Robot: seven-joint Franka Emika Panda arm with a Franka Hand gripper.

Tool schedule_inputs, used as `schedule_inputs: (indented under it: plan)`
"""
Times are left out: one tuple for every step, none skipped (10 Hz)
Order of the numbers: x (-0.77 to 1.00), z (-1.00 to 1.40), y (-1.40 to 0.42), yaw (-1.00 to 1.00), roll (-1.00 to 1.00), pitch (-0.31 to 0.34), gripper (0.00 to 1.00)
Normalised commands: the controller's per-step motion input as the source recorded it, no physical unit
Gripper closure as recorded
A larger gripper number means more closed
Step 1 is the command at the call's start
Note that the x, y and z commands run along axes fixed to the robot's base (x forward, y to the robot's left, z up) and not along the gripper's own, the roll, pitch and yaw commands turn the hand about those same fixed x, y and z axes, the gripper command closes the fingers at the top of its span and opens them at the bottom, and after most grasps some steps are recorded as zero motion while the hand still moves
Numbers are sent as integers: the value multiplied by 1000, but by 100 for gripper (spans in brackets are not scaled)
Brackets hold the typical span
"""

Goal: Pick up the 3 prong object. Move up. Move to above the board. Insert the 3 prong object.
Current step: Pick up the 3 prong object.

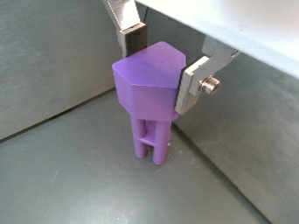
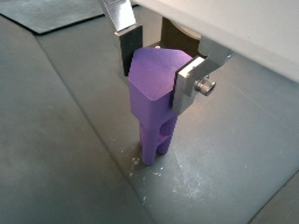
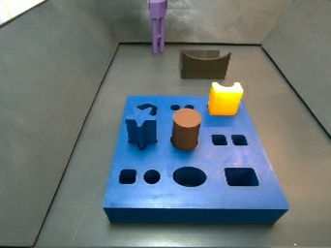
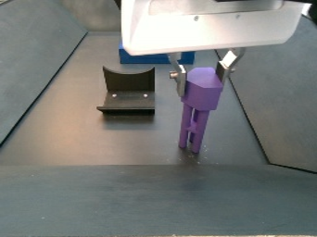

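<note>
Gripper: two-finger parallel type, pointing straight down, positioned over the far end of the floor, close to the back wall. Also seen in the wrist view and a side view.

Fingers: flat silver plates with dark pads, one on each side of the wide head of the 2 prong object, pressed against its faces.

Grasp: closed on the purple piece, which stands upright on the floor, prongs downward.

Wrist: white housing directly above the fingers, level, filling the upper frame in a side view.
</note>
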Motion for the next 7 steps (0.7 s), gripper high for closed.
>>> schedule_inputs:
  plan:
    - [0,0,0,0,0,0,100]
    - [0,0,0,0,0,0,100]
    - [0,0,0,0,0,0,100]
    - [0,0,0,0,0,0,100]
    - [0,0,0,0,0,0,100]
    - [0,0,0,0,0,0,100]
    - [0,0,0,0,0,0,100]
